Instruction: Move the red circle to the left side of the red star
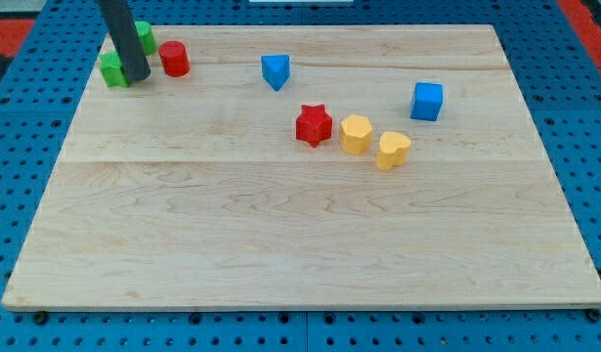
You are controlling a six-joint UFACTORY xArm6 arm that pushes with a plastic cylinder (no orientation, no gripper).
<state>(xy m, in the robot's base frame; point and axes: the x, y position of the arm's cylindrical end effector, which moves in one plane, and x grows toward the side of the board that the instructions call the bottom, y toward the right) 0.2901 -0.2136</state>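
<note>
The red circle [174,59] stands near the board's top left corner. The red star [314,125] sits near the board's middle, well to the right of and below the circle. My tip [137,77] is down on the board just left of the red circle, a small gap between them. The rod rises toward the view's top left and covers part of two green blocks: one [113,70] directly left of the tip, the other [145,36] above it.
A blue triangular block [275,70] lies between circle and star, nearer the top. A yellow hexagon [356,133] and a yellow heart [392,150] sit right of the star. A blue cube [427,101] is further right. The wooden board [300,244] lies on a blue pegboard.
</note>
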